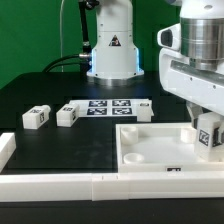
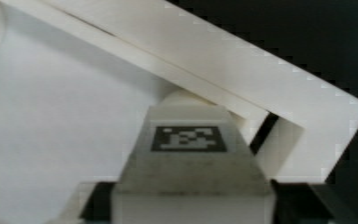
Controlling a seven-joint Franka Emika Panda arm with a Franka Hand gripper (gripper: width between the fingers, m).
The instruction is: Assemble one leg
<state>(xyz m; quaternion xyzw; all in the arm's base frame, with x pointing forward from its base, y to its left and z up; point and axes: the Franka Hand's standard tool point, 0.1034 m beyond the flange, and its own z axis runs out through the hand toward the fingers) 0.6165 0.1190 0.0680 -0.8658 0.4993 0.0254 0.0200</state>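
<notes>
Gripper [image 1: 208,138] is clamped on the leg [image 2: 190,148], held between its fingers at the white tray's [image 1: 165,146] corner

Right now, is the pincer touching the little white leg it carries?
Touching. The wrist view shows the pincer pressed against both sides of the leg, with no gap.

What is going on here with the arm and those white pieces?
The gripper is shut on the leg and holds it at a corner of the white tray, at the exterior view's right. Whether the leg is seated cannot be told. A spare leg and a second spare leg lie loose beside the marker board.
</notes>
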